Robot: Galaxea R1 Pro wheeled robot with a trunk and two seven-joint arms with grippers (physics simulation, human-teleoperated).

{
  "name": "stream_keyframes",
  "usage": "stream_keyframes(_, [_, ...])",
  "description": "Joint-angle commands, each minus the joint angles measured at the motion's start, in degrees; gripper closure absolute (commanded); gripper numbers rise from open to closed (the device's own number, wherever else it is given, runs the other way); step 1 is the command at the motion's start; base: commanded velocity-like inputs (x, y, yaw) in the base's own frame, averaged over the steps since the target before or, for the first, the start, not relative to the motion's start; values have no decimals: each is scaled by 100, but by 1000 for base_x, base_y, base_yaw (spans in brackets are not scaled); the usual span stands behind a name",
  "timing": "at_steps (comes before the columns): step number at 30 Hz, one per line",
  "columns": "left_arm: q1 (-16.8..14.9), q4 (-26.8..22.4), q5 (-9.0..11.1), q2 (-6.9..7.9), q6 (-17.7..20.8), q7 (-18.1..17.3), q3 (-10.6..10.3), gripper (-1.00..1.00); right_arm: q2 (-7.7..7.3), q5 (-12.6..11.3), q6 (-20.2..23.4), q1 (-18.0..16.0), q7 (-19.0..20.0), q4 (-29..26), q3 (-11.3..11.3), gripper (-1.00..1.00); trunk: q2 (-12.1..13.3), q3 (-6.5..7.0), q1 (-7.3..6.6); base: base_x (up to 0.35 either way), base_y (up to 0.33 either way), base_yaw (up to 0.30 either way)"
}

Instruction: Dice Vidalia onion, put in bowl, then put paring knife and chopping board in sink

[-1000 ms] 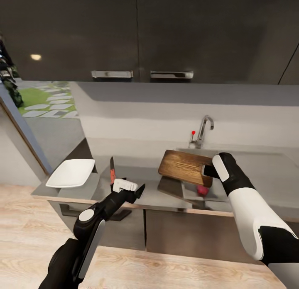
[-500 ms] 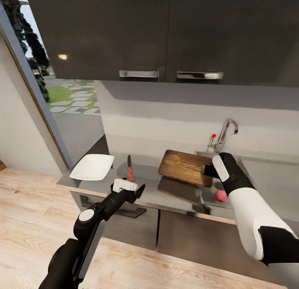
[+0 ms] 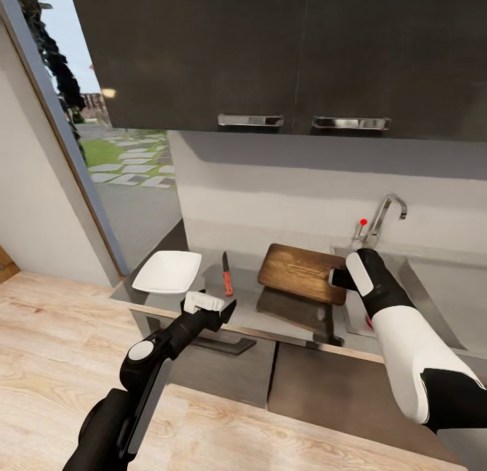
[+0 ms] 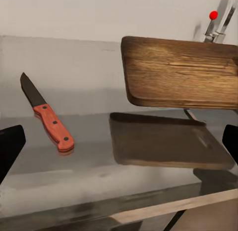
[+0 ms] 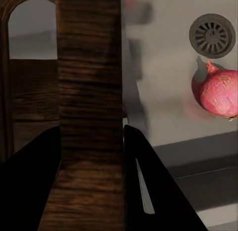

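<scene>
Grey glossy bench (image 3: 270, 319) runs under dark charcoal cabinets (image 3: 270, 52); light wood floor (image 3: 54, 336) at lower left of frame. Right end effector (image 3: 338, 279) clamped on the slot-handle end of the chopping board (image 3: 297, 271), held clear above bench, centre frame. Onion (image 5: 219, 93) in sink (image 3: 419, 288), beside drain (image 5: 212, 36). Left end effector (image 3: 211, 307) spread wide, empty, near bench front edge; paring knife (image 3: 227, 274) flat just beyond it, white bowl (image 3: 168, 271) further left.

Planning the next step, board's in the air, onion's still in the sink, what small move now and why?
Probably lower the chopping board flat onto the countertop: the right claw holds it above the surface by its slot end, and the onion lies uncut in the sink.
</scene>
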Motion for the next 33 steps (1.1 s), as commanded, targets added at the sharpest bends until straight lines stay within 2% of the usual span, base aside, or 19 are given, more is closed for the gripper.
stream_keyframes(1, [-5,-7,16,-3,41,-16,5,-100,-1,-66,9,-5,-52,-6,0,100,-12,-12,4,0,6,0])
stream_keyframes(6, [-4,-8,17,-3,41,-16,5,-100,-1,-66,9,-5,-52,-6,0,100,-12,-12,4,0,2,92])
stream_keyframes(20, [-3,-5,16,-3,41,-16,2,-100,-1,-66,9,-5,-52,-6,0,100,-12,-12,4,0,0,200])
stream_keyframes(33, [-3,-2,14,-3,38,-16,-3,-100,-1,-66,9,-5,-52,-6,0,100,-12,-12,4,0,0,27])
